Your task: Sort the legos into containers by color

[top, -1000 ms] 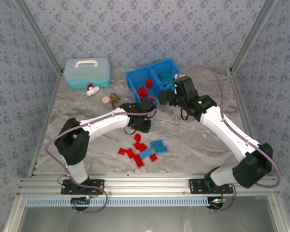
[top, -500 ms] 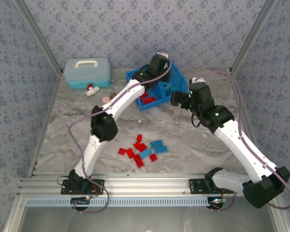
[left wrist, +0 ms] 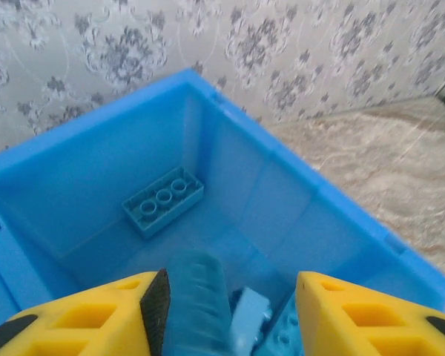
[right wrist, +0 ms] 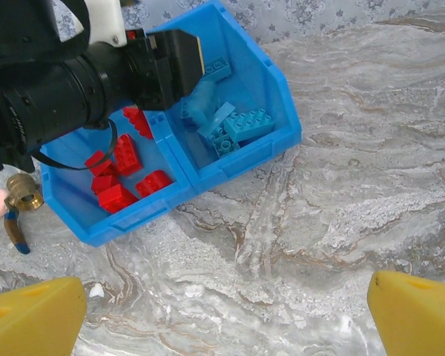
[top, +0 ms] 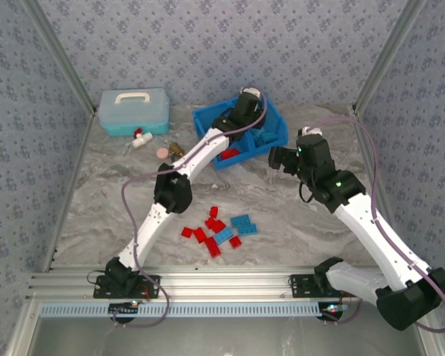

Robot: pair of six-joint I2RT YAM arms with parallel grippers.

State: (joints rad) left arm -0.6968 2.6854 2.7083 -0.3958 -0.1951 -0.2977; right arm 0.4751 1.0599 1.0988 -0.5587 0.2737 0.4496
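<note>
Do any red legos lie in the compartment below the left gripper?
No, that compartment holds light blue legos; the red legos lie in its neighbour.

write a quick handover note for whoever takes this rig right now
Left gripper: open above the bin's right compartment, with a blurred light blue brick between its jaws, apparently dropping in.
Right gripper: open and empty, above the table to the right of the bin.
Done: red bricks are in the left compartment, light blue bricks in the right.
Left: the mixed red and light blue pile on the table near the arm bases.
</note>
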